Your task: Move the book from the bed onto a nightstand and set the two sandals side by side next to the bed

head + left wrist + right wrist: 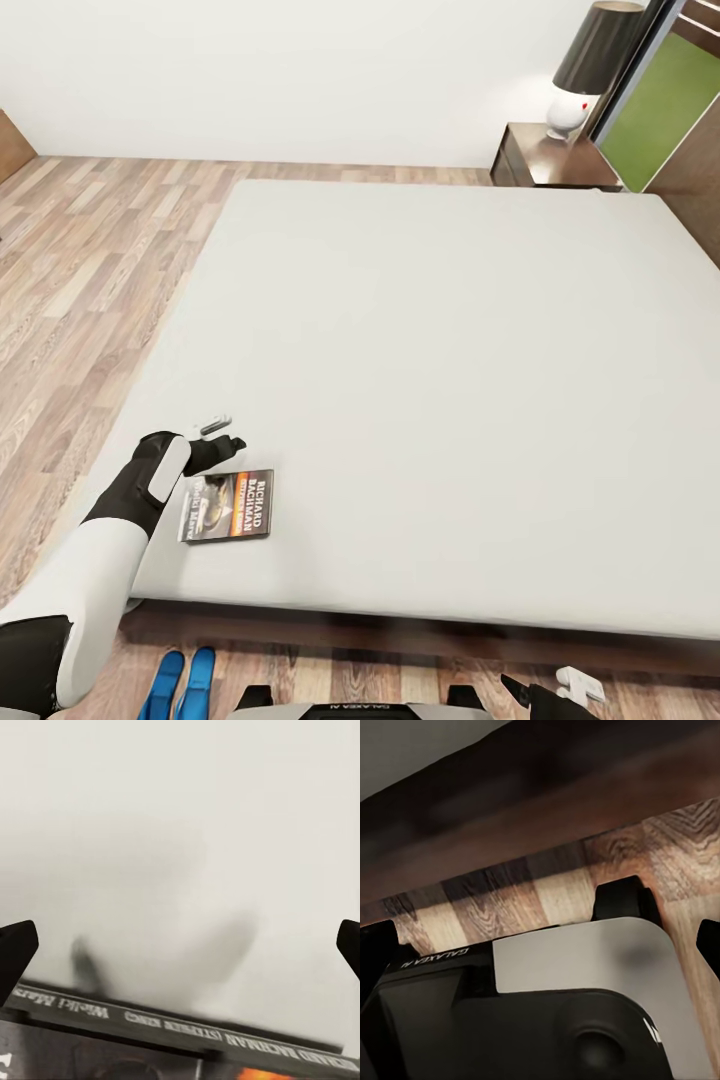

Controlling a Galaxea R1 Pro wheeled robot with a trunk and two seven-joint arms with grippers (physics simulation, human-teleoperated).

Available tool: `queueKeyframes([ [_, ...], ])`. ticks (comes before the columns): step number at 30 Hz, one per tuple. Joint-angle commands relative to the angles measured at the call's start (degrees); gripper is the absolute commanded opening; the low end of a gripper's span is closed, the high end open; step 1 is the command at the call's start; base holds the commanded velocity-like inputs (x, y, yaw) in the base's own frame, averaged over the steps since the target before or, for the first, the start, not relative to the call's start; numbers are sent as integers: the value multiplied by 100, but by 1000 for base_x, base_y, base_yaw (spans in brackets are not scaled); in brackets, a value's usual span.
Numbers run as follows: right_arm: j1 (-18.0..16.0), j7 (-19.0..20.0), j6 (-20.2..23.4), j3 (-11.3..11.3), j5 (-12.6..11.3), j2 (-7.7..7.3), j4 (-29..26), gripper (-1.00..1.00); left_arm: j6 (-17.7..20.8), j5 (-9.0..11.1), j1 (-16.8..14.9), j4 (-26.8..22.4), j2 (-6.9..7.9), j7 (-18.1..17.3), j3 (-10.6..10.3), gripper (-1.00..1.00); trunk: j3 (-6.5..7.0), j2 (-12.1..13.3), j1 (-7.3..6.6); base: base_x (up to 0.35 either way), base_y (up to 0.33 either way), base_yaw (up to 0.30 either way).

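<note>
The book (227, 506) lies flat on the bed's pale mattress (440, 380), close to the near left corner, dark cover up with white "Richard Bachman" lettering. My left gripper (228, 433) hovers open just beyond the book's far edge, holding nothing. In the left wrist view its fingertips (16, 949) stand wide apart over the mattress, with the book (180, 1046) along the frame's edge. The two blue sandals (183, 684) lie side by side on the floor at the foot of the bed. My right gripper (545, 688) hangs low and open by the robot's base (585, 1020). A nightstand (545, 158) stands at the far right.
A black-shaded lamp (590, 60) with a white base sits on the nightstand. The dark bed frame (400, 635) runs along the near edge. Wood plank floor (90, 260) stretches left of the bed to the white wall. A dark-framed window (660, 100) stands at the far right.
</note>
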Motion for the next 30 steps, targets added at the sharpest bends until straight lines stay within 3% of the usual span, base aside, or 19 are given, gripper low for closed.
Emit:
queueKeyframes([
  [1, -2, 25, -18, -46, 36, -1, 9, 100, 12, 61, -1, -7, -1, 46, 4, 100, -3, -2, 0, 0, 0, 0],
  [8, -3, 25, -18, -46, 36, -2, 8, 100, -107, 61, -1, -7, -1, 46, -4, 100, -3, -2, 0, 0, 0, 0],
  [15, -4, 25, -18, -46, 35, -2, 7, 100, -114, 61, -1, -7, -1, 46, 0, 100, -129, -283, 154, 0, 0, 0],
  [30, -4, 25, -18, -46, 36, -2, 6, 100, -115, 61, -1, -7, -1, 46, 2, 100, -129, -283, 154, 0, 0, 0],
])
